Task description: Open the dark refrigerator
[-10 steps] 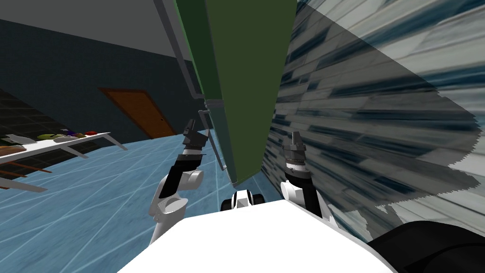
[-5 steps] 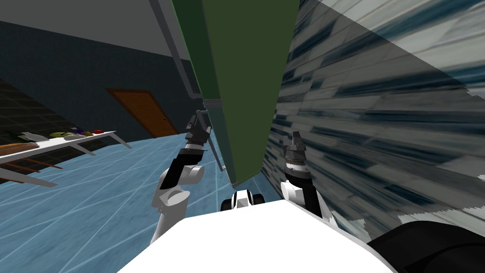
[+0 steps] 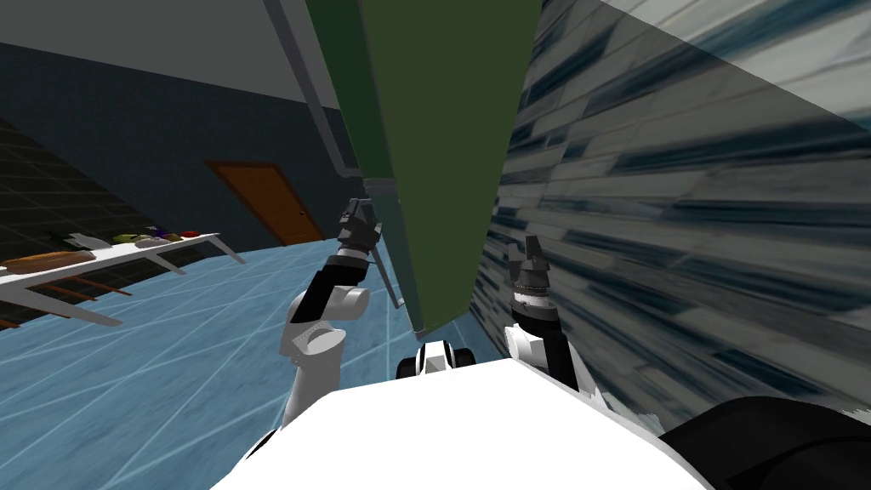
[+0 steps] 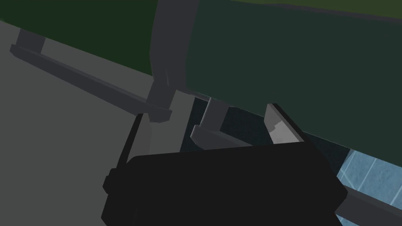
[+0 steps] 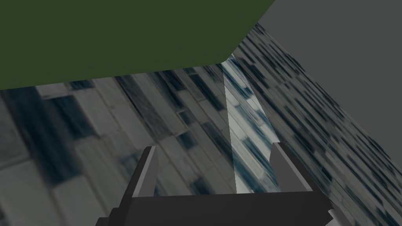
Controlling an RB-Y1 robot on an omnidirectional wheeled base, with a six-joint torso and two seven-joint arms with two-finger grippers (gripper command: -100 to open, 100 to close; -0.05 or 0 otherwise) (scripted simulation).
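Nearest us, the left gripper (image 4: pixel 208 117) stands wide open at the refrigerator's front with nothing clamped. Its fingers (image 4: pixel 279 127) straddle the top end of the lower handle (image 4: pixel 212 135), whose grey bar lies between them, close against the gripper's dark body. We judge it is placed this way so that one squeeze will catch the bar before any pull. Just past the fingertips, the short post of that handle meets the lower door (image 4: pixel 294 70). The upper handle (image 4: pixel 86 80) ends just off one fingertip and runs away from it along the upper door (image 4: pixel 78 23).

The right gripper (image 5: pixel 214 164) is also wide open and empty. It points along the tiled wall (image 5: pixel 117 129) with the refrigerator's green side (image 5: pixel 117 35) ahead of it, parked out of the working arm's way.

The dark green refrigerator (image 3: pixel 442 153) stands upright right in front of us. Its long axis is vertical and both handles follow it. Its handled front faces our left, toward the open room, and its broad side faces us. We cannot tell which edge carries the hinges.

Farther beyond the left gripper lie the blue floor (image 3: pixel 170 357), a white table (image 3: pixel 196 241) and a brown door (image 3: pixel 264 200).
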